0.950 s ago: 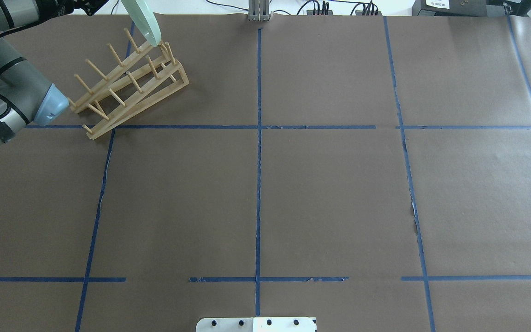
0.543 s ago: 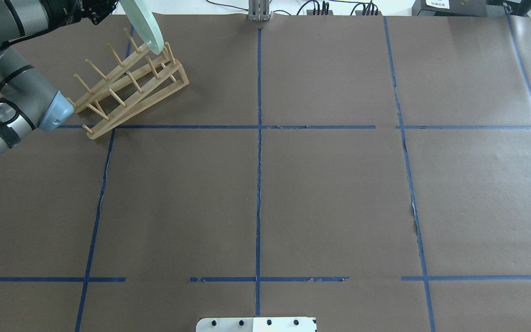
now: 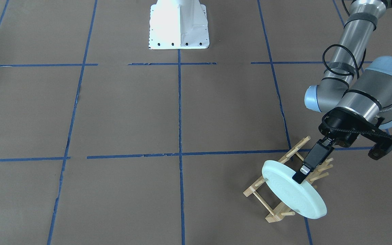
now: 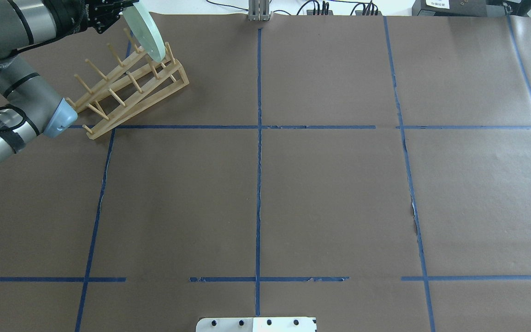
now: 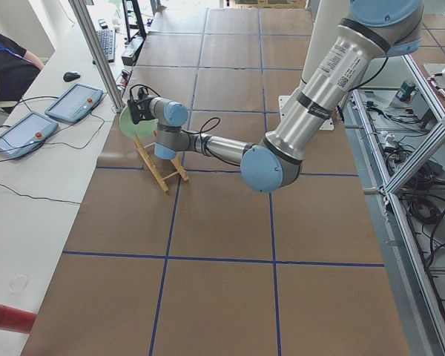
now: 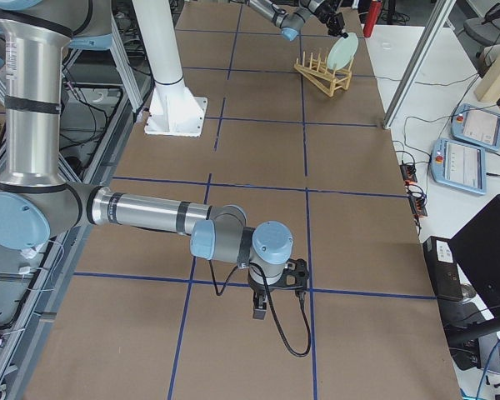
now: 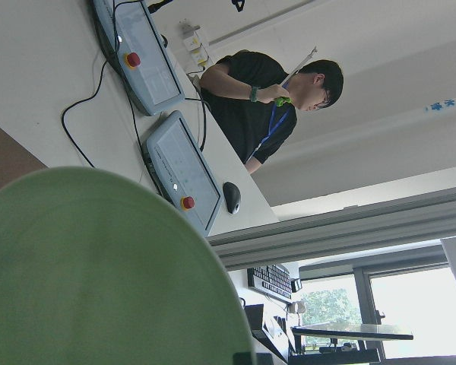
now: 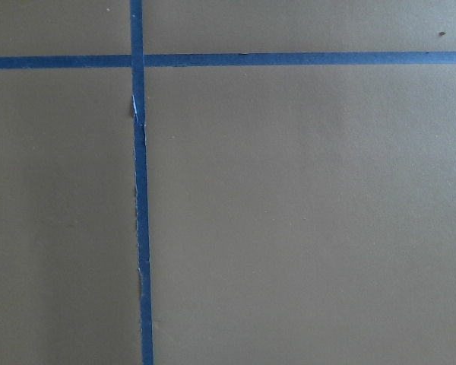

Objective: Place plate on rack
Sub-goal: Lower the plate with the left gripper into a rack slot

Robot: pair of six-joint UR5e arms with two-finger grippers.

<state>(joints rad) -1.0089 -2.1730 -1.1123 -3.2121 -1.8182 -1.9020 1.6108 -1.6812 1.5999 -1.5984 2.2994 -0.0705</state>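
Observation:
The pale mint-green plate (image 3: 293,194) is held tilted on edge over the far end of the light-wood rack (image 3: 273,215). My left gripper (image 3: 301,174) is shut on the plate's upper rim. The plate's lower edge (image 4: 155,50) sits down among the pegs at the rack's (image 4: 132,85) end by the table's far edge; I cannot tell whether it rests there. The plate (image 7: 99,274) fills the lower left wrist view. My right gripper (image 6: 262,307) hangs low over bare paper far from the rack; I cannot tell whether it is open or shut.
The robot's white base plate (image 3: 179,23) stands mid-table on the near side. An aluminium post (image 4: 258,11) stands at the far edge. Operator tablets (image 5: 74,100) and a person (image 7: 273,99) are just beyond the rack.
My left arm has lowered the plate, so its lower edge has come down from above the rack's end pegs to among them.

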